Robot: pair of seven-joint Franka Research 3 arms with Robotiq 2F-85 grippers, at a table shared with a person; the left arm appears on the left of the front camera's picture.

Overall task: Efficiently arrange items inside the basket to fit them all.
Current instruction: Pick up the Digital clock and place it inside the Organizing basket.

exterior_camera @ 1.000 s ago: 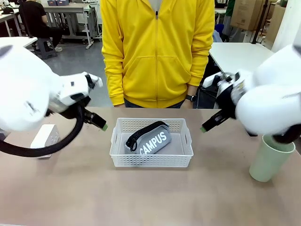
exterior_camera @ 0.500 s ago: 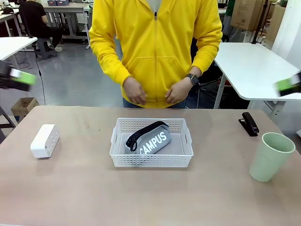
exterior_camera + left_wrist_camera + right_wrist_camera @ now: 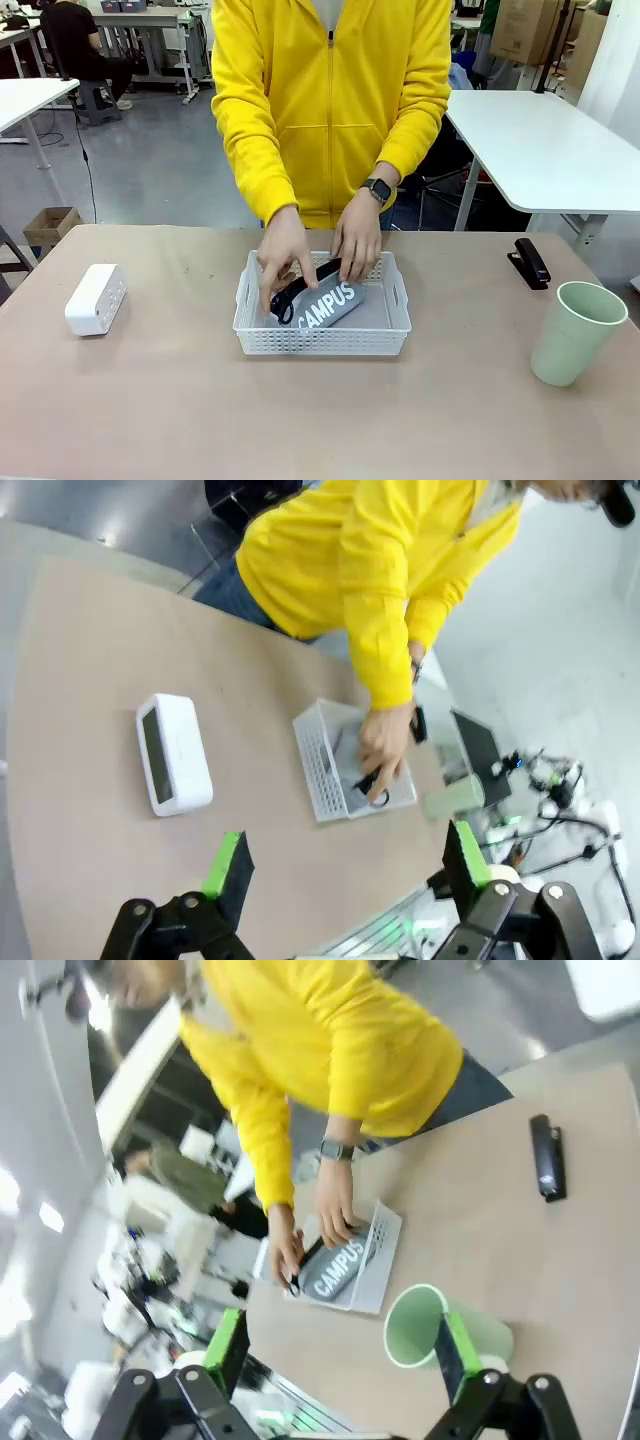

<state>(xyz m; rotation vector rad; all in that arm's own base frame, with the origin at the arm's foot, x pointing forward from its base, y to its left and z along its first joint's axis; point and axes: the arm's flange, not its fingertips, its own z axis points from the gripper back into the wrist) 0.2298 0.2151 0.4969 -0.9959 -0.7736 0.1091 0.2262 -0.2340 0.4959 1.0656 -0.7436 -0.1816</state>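
My left gripper (image 3: pixel 342 865) hung high over the worktop (image 3: pixel 300 420) with its fingers spread wide and nothing between them. From it the basket (image 3: pixel 322 340) lay at 12 o'clock, well apart, and the small white box (image 3: pixel 175 752) at 10 o'clock. My right gripper (image 3: pixel 340 1345) was spread just as wide and also empty. The pale green cup (image 3: pixel 420 1325) stood upright at 1 o'clock from it, the basket at 12 o'clock beyond, and the black stapler (image 3: pixel 546 1157) at 2 o'clock near the far edge. The grey CAMPUS pouch (image 3: pixel 335 300) lay tilted inside the basket, with both of the person's hands (image 3: pixel 283 255) on its black strap end. On the worktop the box sat at 9 o'clock from the basket and the cup at 4 o'clock near the right edge. Bare surface lay open on both sides of the basket and along the near edge at 6 o'clock.
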